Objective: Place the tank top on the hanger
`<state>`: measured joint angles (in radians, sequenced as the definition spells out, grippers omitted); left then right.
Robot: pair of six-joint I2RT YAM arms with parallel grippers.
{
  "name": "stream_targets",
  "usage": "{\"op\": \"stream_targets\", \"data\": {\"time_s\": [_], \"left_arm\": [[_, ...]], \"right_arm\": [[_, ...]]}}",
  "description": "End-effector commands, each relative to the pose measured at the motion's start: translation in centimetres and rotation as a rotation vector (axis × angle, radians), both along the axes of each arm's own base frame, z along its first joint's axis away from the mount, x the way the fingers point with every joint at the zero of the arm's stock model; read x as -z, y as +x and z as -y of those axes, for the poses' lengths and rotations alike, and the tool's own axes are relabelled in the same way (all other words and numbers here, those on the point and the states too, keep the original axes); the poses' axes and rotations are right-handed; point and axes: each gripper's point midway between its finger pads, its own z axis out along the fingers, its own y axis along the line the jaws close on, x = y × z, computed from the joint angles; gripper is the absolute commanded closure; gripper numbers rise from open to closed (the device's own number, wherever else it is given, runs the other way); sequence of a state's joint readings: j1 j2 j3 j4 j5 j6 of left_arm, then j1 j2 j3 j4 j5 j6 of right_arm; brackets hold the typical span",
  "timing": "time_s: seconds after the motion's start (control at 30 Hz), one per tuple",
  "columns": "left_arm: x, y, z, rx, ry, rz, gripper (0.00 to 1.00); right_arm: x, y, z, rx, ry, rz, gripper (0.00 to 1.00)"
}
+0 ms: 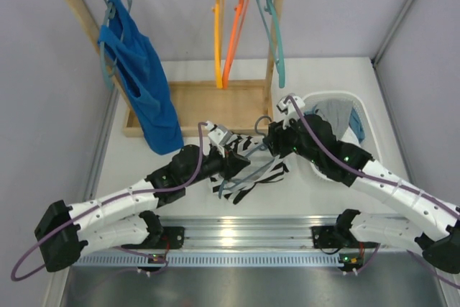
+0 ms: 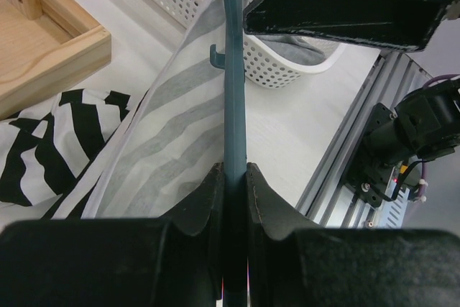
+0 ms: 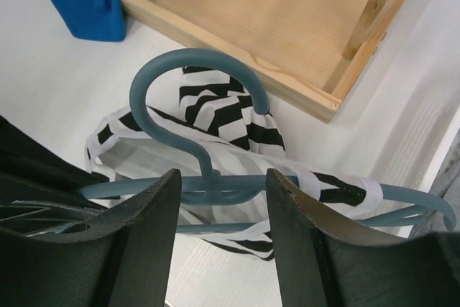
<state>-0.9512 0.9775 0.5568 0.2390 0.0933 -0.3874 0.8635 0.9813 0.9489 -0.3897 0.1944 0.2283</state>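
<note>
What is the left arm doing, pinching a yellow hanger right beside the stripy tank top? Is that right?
Not quite. The hanger shut in the left arm's jaws is slate blue-grey, not yellow, as the left wrist view shows. The stripy tank top is right beside it.

Bright, even overhead light leaves only soft shadows. Glare streaks the metal rail (image 1: 230,241) at 6 o'clock in the top view. Both wrist views' dark fingers (image 2: 201,210) blur slightly.
</note>
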Motion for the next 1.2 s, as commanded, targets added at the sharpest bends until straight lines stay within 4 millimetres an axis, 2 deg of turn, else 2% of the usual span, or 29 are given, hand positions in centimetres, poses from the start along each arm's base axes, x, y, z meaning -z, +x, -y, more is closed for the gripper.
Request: {"op": "stream_targets", "data": {"time_s": [0.0,0.13,0.27,0.73,0.83,0.87,0.93,1.1,1.17], "left_arm": [[-4.1,0.3,1.1,0.022,-0.108,0.081,1.0],[-4.0,0.3,1.0,0.022,-0.107,0.08,1.0],[-3.9,0.3,1.1,0.021,-0.105,0.079,1.0],[-4.0,0.2,1.0,0.018,-0.103,0.086,1.0],[-3.9,0.3,1.0,0.017,-0.1,0.082,1.0],[-3.8,0.3,1.0,0.015,-0.1,0.08,1.0],[-3.8,0.4,1.0,0.007,-0.1,0.079,1.0],[-2.8,0.9,0.8,-0.025,-0.068,0.043,1.0],[-2.5,1.4,0.5,-0.064,-0.058,0.027,0.94]], "right_arm": [[-1.8,1.0,-1.3,-0.01,0.032,0.076,0.49],[-1.5,1.2,-1.7,-0.01,0.032,0.072,0.5],[-1.0,1.4,-2.3,-0.004,0.038,0.059,0.58],[0.5,1.7,-3.2,0.037,0.033,0.059,0.64],[0.7,1.8,-3.2,0.05,0.037,0.061,0.76],[0.9,1.9,-3.1,0.057,0.033,0.059,0.87],[1.0,1.9,-3.1,0.067,0.031,0.06,1.0],[0.5,2.0,-2.6,0.111,0.01,0.098,1.0],[0.5,2.1,-2.4,0.131,-0.014,0.107,1.0]]}}
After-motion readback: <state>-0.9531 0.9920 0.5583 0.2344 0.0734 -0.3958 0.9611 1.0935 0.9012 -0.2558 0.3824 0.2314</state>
